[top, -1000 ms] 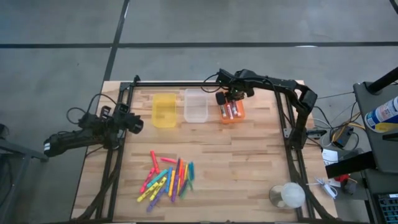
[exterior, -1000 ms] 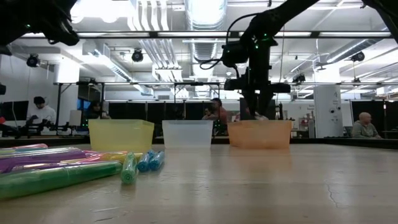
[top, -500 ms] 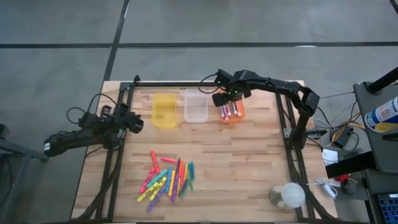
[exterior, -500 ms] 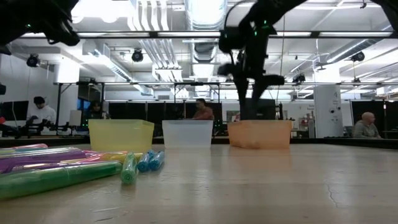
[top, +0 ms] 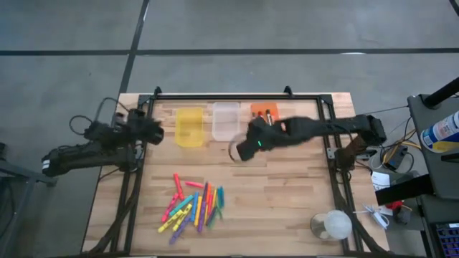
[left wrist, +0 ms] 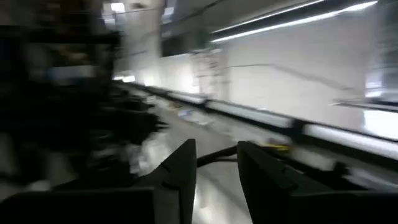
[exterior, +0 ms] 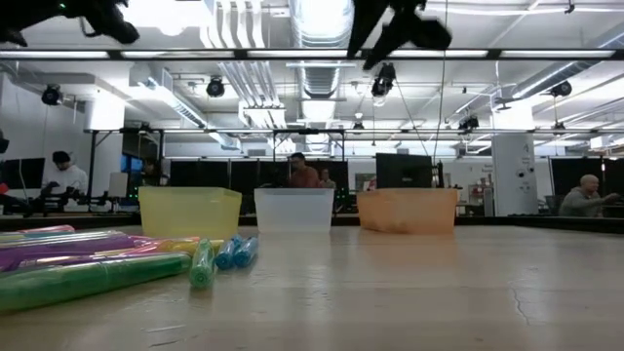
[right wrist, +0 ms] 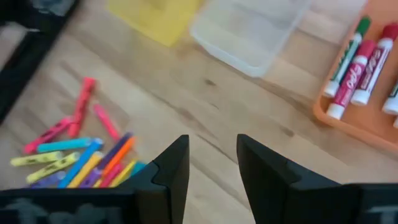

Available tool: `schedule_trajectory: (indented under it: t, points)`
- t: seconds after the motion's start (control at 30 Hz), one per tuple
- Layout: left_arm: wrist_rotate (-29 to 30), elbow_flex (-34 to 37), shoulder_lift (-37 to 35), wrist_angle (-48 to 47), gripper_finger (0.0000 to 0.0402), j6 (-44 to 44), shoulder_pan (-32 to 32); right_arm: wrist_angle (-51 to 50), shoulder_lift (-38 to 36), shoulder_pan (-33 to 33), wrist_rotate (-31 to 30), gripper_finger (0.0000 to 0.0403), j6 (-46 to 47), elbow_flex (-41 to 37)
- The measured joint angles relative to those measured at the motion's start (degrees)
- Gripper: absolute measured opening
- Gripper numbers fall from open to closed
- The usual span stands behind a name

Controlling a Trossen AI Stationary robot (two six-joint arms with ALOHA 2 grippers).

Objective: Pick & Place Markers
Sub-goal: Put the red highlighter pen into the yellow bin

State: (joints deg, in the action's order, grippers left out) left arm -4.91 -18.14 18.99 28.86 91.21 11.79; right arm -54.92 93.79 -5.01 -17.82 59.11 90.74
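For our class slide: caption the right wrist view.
Open right gripper above the table, markers ahead, more in the orange bin.

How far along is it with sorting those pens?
Early days. A few white-bodied markers already lie in the orange bin. The right claw is open and empty above the table between the bins and the pile. The colourful markers on the table remain; the yellow bin and clear bin look empty.
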Motion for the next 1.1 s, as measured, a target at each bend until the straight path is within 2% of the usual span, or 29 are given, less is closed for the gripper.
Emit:
schedule_trajectory:
  t: [0.1,0.23,0.33,0.43,0.57,0.73,1.1]
  points:
    - [-3.62,-6.22,6.32,-15.78,0.0112,-2.90,0.00,-0.28,-1.41,-5.81,-6.18,0.0122,1.16,-0.03]
    - [-5.73,-14.20,13.98,-36.21,0.0112,-8.95,-0.36,-2.19,-3.55,-11.46,-8.08,0.0121,-0.01,-0.14]
    - [-1.37,-18.74,19.38,-47.92,0.0112,-13.87,-1.06,-5.93,-4.75,-15.36,-9.76,0.0121,-0.95,-0.43]
    - [4.34,-21.04,24.33,-58.81,0.0112,-13.53,-1.77,-11.22,-5.56,-18.63,-10.68,0.0121,-0.78,-0.67]
    - [6.53,-21.84,30.13,-66.01,0.0112,-7.40,-3.97,-15.44,-6.50,-21.44,-12.32,0.0121,-0.85,-1.04]
    - [9.02,-21.85,37.10,-67.06,0.0112,-0.37,-10.09,-15.82,-7.24,-23.34,-12.40,0.0121,-2.40,-1.29]
    - [7.30,-23.29,48.50,-75.09,0.0112,15.93,-25.94,-15.82,-7.55,-23.91,-12.36,0.0121,-6.42,-2.14]
